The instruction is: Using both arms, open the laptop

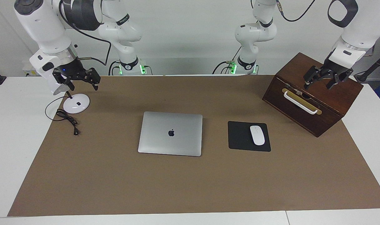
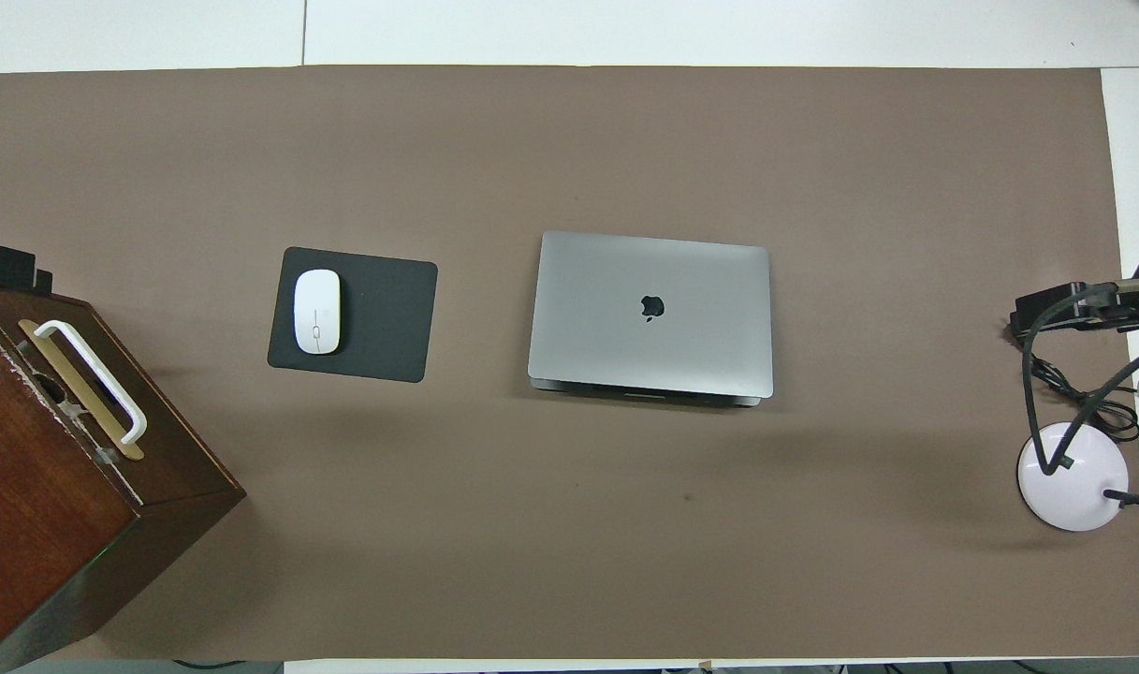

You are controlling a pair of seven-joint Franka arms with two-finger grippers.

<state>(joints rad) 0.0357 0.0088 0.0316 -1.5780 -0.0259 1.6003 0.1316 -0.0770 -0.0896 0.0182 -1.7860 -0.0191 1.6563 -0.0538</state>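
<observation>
The silver-grey laptop [image 1: 170,133] [image 2: 651,316] lies closed and flat in the middle of the brown mat, apple logo up. My left gripper [image 1: 319,83] hangs open over the wooden box at the left arm's end of the table, well away from the laptop. Over the white lamp base at the right arm's end hangs my right gripper [image 1: 82,84], also open. Nothing is held by either gripper, and neither touches the laptop.
A black mouse pad [image 1: 239,137] [image 2: 382,323] with a white mouse [image 1: 257,135] [image 2: 316,311] lies beside the laptop toward the left arm's end. The dark wooden box [image 1: 314,109] [image 2: 54,505] has a white handle. A lamp base [image 1: 76,103] [image 2: 1074,477] and its black cable [image 1: 68,120] sit under the right gripper.
</observation>
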